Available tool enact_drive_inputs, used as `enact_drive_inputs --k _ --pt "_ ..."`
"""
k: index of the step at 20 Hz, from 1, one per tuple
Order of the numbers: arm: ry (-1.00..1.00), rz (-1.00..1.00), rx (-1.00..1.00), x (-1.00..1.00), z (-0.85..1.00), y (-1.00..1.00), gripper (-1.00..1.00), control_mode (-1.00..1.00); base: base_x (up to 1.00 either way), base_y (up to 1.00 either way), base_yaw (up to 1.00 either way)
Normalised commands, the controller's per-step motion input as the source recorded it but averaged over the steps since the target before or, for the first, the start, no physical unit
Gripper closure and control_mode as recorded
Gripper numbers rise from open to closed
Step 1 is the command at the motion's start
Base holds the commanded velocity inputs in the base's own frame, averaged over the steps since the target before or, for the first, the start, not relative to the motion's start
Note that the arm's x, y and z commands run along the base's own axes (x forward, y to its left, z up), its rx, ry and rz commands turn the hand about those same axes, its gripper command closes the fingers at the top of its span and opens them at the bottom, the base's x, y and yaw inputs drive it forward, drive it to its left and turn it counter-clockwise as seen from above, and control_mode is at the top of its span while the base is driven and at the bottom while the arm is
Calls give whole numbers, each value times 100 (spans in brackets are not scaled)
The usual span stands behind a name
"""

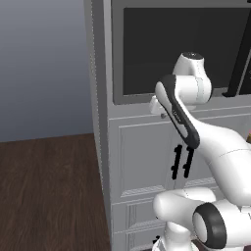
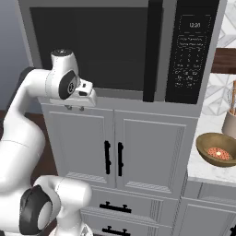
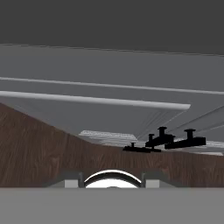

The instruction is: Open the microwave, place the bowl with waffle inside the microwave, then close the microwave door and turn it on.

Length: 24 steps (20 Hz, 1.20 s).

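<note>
The grey microwave (image 2: pixel 106 46) sits shut above the cabinets, its dark glass door (image 1: pixel 176 49) closed. Its tall black bar handle (image 2: pixel 152 50) stands left of the keypad panel (image 2: pixel 190 50). On the counter to the right, the brown bowl (image 2: pixel 205 144) holds the small reddish waffle (image 2: pixel 218 153). My gripper (image 2: pixel 75 108) hangs at the microwave's lower left edge, pointing down, far left of the handle and of the bowl. Its fingers stand apart with nothing between them. The gripper (image 1: pixel 159 110) is also in the left base view, in front of the door's bottom frame.
Light grey cabinet doors with a pair of black handles (image 2: pixel 113 159) lie below the microwave, drawers (image 2: pixel 113 207) under them. A beige crock (image 2: pixel 229 122) stands behind the bowl on the white counter (image 2: pixel 203 173). Dark wood floor (image 1: pixel 49 186) spreads left. The hand view looks down the cabinet handles (image 3: pixel 175 141).
</note>
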Motion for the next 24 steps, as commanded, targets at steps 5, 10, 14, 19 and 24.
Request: enact_drive_inputs --k 5,10,14,19,24 --pt "0 0 0 -33 0 -1 -100 -100 0 0 0" --pt "0 0 0 -77 -20 0 -100 -100 0 0 0" --pt "0 0 0 -68 -33 0 -100 -100 0 0 0" --pt "0 0 0 -40 -19 0 -100 -100 0 0 0" --pt "0 0 0 -13 0 0 -100 100 0 -5 -1"
